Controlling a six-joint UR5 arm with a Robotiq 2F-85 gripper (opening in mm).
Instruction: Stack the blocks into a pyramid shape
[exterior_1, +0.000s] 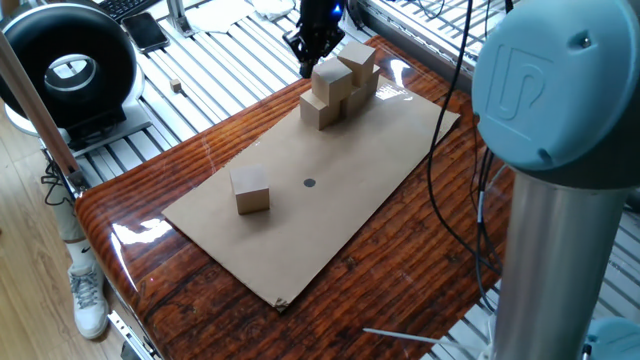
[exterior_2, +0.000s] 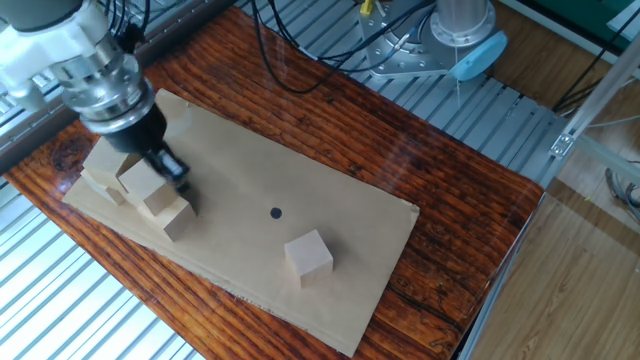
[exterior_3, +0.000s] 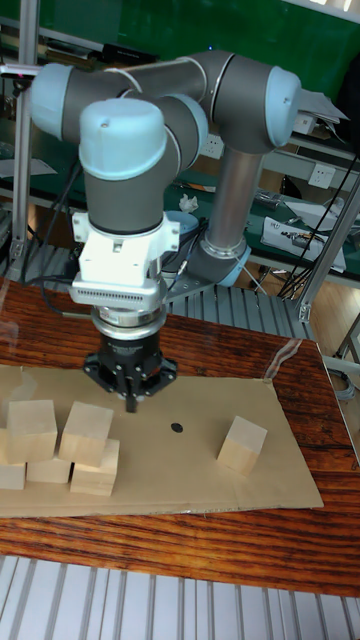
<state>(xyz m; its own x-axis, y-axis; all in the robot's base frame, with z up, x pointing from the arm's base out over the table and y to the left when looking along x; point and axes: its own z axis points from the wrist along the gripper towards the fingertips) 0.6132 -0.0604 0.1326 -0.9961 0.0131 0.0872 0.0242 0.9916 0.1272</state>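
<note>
Five tan blocks form a stack (exterior_3: 60, 450) at the far end of the cardboard sheet: a lower row with two blocks resting on top. The newest upper block (exterior_2: 141, 180) (exterior_1: 327, 81) (exterior_3: 86, 430) sits slightly turned on the row. A sixth block (exterior_1: 250, 189) (exterior_2: 308, 254) (exterior_3: 243, 445) stands alone on the sheet. My gripper (exterior_2: 178, 185) (exterior_1: 313, 55) (exterior_3: 131, 402) hovers just beside and above the stack, closed, with nothing between its fingers.
The cardboard sheet (exterior_1: 330, 210) carries a black dot (exterior_1: 309, 183) near its middle. The arm's grey base column (exterior_1: 560, 250) rises at the table's right side. A black round device (exterior_1: 68, 70) and a tiny cube (exterior_1: 176, 87) lie off the table. Cables (exterior_2: 300, 70) run across the wood.
</note>
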